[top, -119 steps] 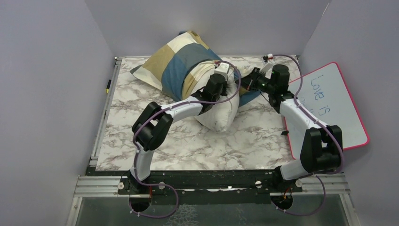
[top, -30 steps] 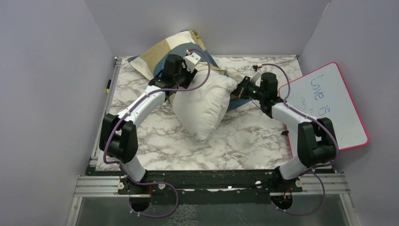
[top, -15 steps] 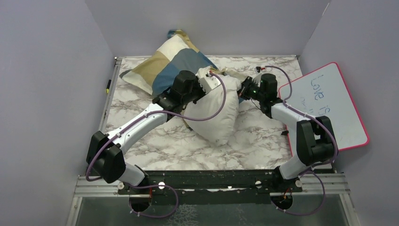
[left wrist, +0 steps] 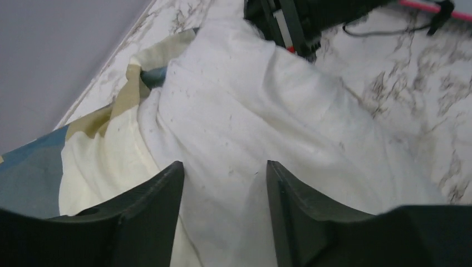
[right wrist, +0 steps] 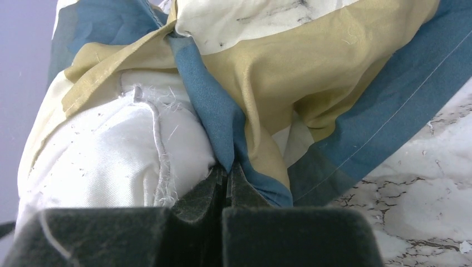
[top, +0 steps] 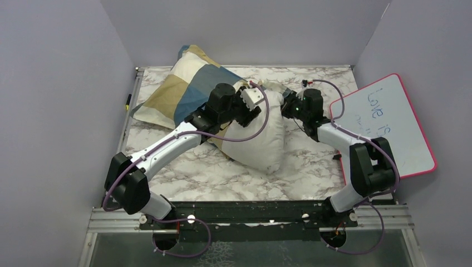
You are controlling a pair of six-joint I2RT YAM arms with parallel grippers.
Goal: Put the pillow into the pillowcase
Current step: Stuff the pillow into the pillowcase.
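Pillow (top: 259, 139) is lying mid-table (top: 183, 172), its far-left end sitting inside the pillowcase (top: 178, 92) and its near-right half sticking out bare. The pillowcase is bunching toward the far-left corner.

Right gripper (right wrist: 227, 177) is pinching a blue fold of the pillowcase mouth, fingers fully closed on it, right beside the pillow's frayed corner. Left gripper (left wrist: 224, 169) is hovering over the bare pillow with fingers parted, nothing between them.

The pillow is looking light, plump and very squashy, so it is likely sagging and folding under any push. Best hold is probably a deep pinch on the exposed near end or a corner seam. The case is thin and slack, likely slipping, so it is best held at the hem.
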